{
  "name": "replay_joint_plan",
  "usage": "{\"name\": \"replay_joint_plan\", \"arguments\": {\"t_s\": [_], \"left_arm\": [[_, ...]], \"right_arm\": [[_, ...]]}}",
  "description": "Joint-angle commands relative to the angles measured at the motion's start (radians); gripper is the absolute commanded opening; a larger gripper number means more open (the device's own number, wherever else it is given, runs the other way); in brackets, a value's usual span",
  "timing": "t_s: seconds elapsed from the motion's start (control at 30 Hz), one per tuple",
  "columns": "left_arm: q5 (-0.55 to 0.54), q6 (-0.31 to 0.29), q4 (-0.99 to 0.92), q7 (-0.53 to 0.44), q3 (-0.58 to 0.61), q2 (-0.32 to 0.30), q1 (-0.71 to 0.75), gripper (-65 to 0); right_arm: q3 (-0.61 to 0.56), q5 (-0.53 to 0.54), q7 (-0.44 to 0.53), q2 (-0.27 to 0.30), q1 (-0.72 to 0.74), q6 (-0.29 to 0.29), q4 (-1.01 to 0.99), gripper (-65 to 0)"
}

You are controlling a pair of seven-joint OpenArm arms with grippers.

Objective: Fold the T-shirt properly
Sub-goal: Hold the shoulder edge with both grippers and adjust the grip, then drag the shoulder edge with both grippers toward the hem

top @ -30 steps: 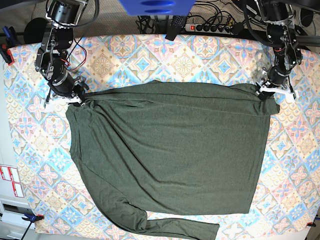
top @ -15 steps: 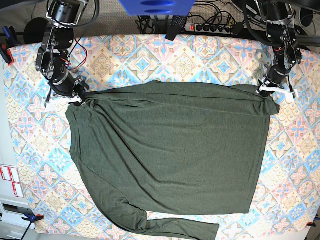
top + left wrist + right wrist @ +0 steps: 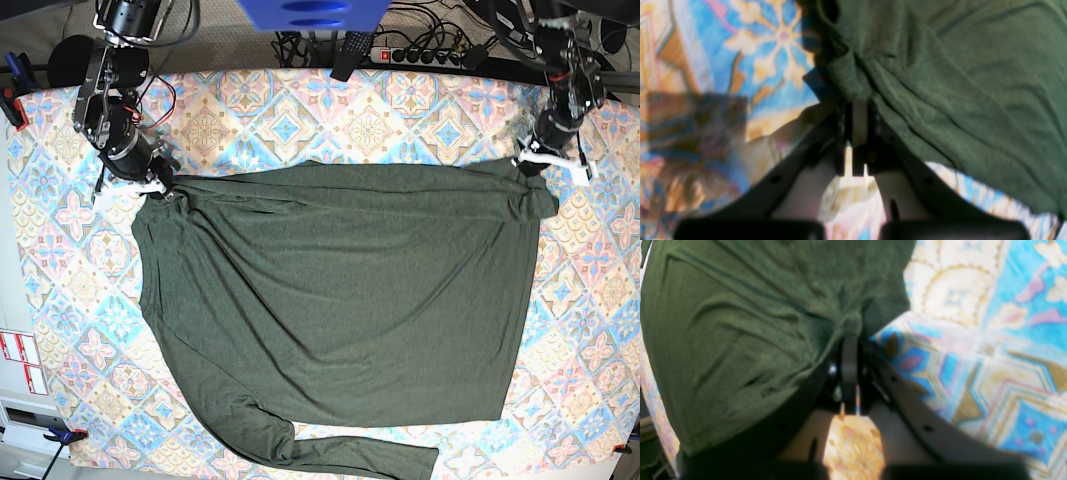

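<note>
The olive-green T-shirt [image 3: 340,300] lies spread over the patterned tablecloth, one long sleeve trailing along the near edge. My left gripper [image 3: 530,167], on the base view's right, is shut on the shirt's far right corner; in the left wrist view the gripper [image 3: 858,110] pinches bunched fabric [image 3: 940,66]. My right gripper [image 3: 160,190], on the base view's left, is shut on the far left corner; in the right wrist view the gripper [image 3: 850,336] clamps the shirt [image 3: 756,323]. The far edge is stretched between both grippers.
The patterned tablecloth [image 3: 300,120] covers the table. A power strip and cables [image 3: 420,52] lie along the far edge. A blue object [image 3: 310,12] hangs at top centre. Clamps [image 3: 12,105] sit on the left table edge.
Both grippers have moved toward the far side of the table, pulling the shirt's far edge and corners with them. The left has closed on the fabric; the right stays shut on it.
</note>
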Motion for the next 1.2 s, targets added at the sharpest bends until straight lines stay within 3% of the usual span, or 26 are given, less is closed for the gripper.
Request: {"name": "replay_joint_plan", "arguments": {"t_s": [0.0,0.3,0.53,0.67,0.77,1.03,1.17], "left_arm": [[-0.006,-0.004,0.037,-0.011,-0.008,-0.017,0.012,-65.0],[-0.006,-0.004,0.132,-0.014,-0.015,-0.02,0.15,-65.0],[-0.006,-0.007,0.132,-0.014,-0.109,-0.025,0.188,-65.0],[-0.004,-0.059,0.132,-0.008,-0.129,-0.049,0.194,-65.0],[-0.004,-0.061,0.132,-0.011,-0.13,-0.051,0.208,-65.0],[-0.006,-0.061,0.134,-0.011,-0.132,-0.051,0.176,-65.0],[-0.004,-0.061,0.144,-0.006,-0.132,-0.051,0.124,-65.0]], "right_arm": [[0.003,0.013,0.013,0.011,-0.005,0.01,0.031,-65.0],[0.008,0.013,0.014,0.011,-0.1,0.01,0.097,-65.0],[0.011,0.013,0.017,0.011,-0.151,0.01,0.151,-65.0],[0.011,0.013,0.016,0.011,-0.169,0.01,0.198,-65.0],[0.011,0.013,0.016,0.011,-0.191,0.01,0.244,-65.0],[0.011,0.013,0.016,0.011,-0.181,0.01,0.263,-65.0],[0.007,0.013,0.014,0.011,-0.085,0.01,0.261,-65.0]]}}
